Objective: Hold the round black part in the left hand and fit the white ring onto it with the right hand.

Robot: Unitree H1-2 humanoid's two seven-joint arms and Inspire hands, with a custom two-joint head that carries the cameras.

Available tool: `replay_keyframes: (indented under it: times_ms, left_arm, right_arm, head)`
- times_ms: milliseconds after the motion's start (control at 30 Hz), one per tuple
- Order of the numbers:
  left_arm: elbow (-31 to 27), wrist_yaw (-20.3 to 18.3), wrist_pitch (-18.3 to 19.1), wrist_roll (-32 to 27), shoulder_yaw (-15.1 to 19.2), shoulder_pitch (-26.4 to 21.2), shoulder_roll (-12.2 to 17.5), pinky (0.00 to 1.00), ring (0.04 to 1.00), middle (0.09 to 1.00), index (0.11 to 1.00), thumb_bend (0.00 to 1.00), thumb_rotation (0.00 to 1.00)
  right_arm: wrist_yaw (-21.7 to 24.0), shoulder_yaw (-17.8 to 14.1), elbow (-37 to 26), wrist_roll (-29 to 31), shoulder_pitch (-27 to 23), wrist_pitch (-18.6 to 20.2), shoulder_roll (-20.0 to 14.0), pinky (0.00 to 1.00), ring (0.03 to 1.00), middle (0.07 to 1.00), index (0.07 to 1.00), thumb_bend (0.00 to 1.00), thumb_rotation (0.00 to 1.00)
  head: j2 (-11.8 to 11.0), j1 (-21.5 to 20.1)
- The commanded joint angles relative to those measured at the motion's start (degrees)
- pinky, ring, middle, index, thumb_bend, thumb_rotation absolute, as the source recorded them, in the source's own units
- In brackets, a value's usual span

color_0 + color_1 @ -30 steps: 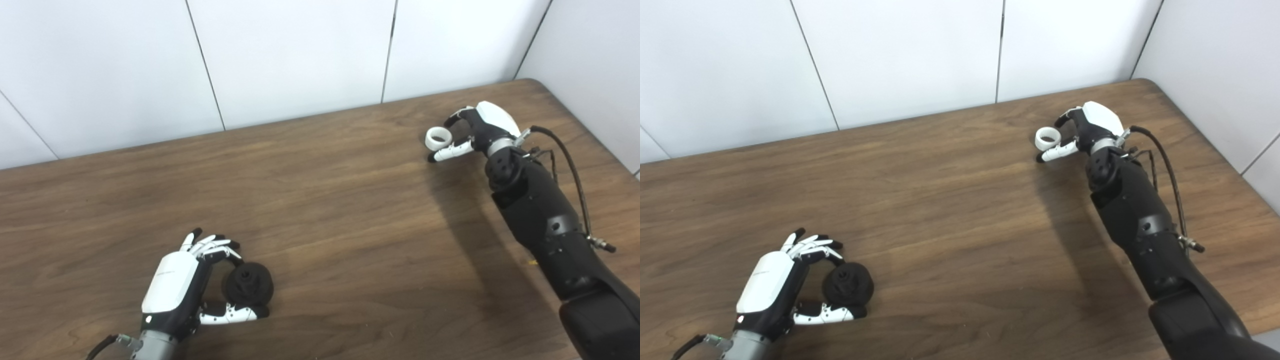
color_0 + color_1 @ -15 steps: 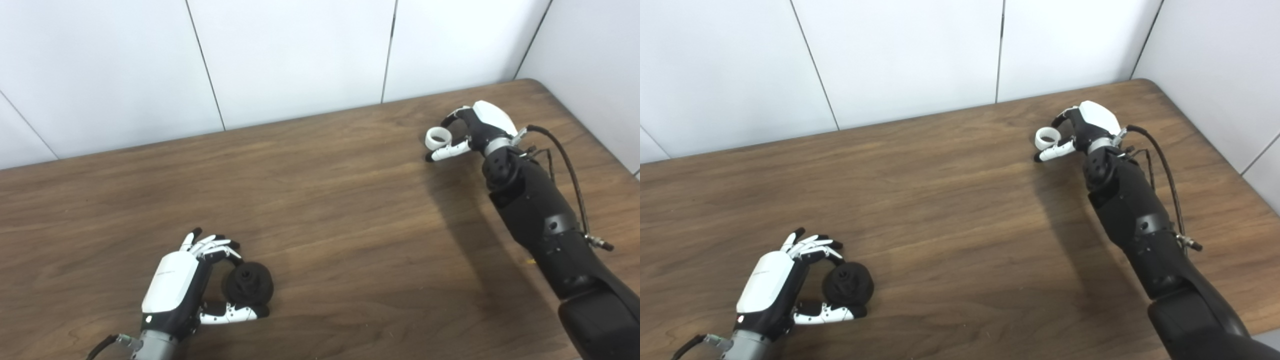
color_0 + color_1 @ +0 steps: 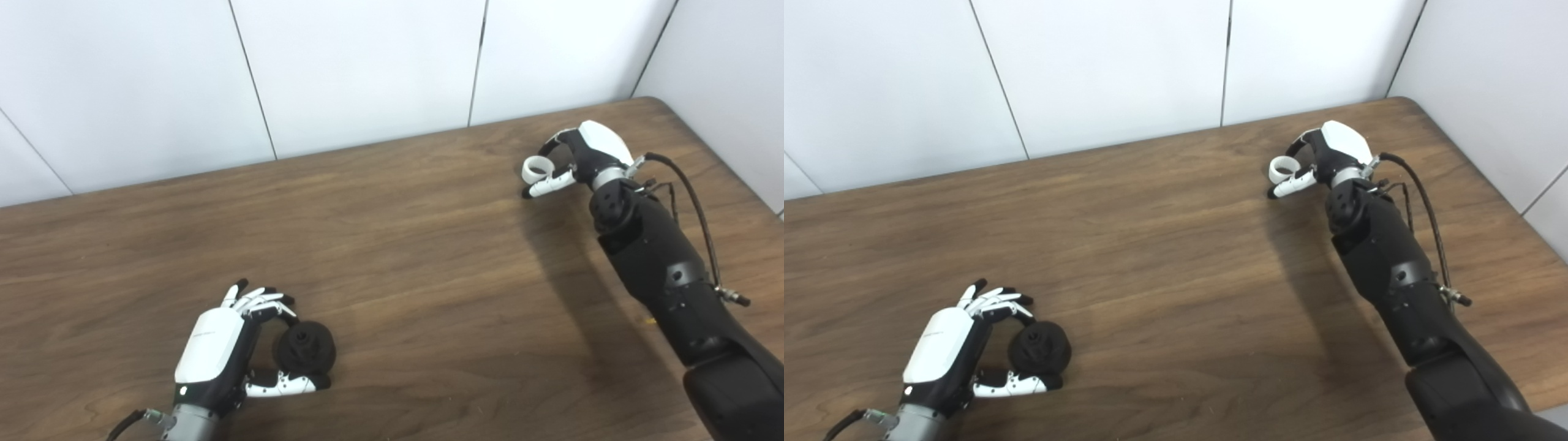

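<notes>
Wooden table [image 3: 416, 257] between black part [image 3: 304, 351], white ring [image 3: 534, 167].

Near left — left hand [image 3: 228, 352] cupping round black part [image 3: 304, 348]; far right — right hand [image 3: 582, 156] pinching white ring [image 3: 537, 167]; wooden table [image 3: 398, 257].

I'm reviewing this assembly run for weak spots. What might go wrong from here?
1. The right hand seems to have the white ring only between thumb and fingertips; it may slip out in transit.
2. The left hand curls around the round black part, which still looks to rest on the table; a loose hold may let it roll.
3. The two parts are far apart, so alignment may be off.
</notes>
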Motion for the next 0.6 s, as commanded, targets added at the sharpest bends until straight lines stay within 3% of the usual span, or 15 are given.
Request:
replay_keyframes:
  times_ms: [0, 233, 567]
  left_arm:
    - [-0.2, -0.9, 0.4, 0.7, 0.1, 0.1, 0.8, 1.0, 0.857, 0.753, 0.483, 0.52, 0.05]
    - [-0.3, -0.8, 0.5, 0.8, 0.1, 0.0, 0.7, 1.0, 0.857, 0.754, 0.482, 0.52, 0.05]
    - [0.1, -0.6, 0.3, 0.9, 0.0, -0.3, 0.5, 1.0, 0.857, 0.758, 0.483, 0.52, 0.05]
  right_arm:
    - [-2.3, -0.3, -0.1, 0.0, -1.3, -2.0, -2.2, 1.0, 0.961, 0.866, 0.496, 0.53, 0.13]
    - [-2.9, 2.6, -0.3, -2.0, -0.6, -3.1, -4.2, 1.0, 0.962, 0.839, 0.489, 0.52, 0.13]
    - [-4.0, 2.7, 0.2, -1.2, 0.1, -3.6, -4.5, 0.99, 0.963, 0.836, 0.489, 0.52, 0.13]
  head:
    - [0.1, -0.1]
    - [0.2, 0.1]
    - [0.0, 0.3]
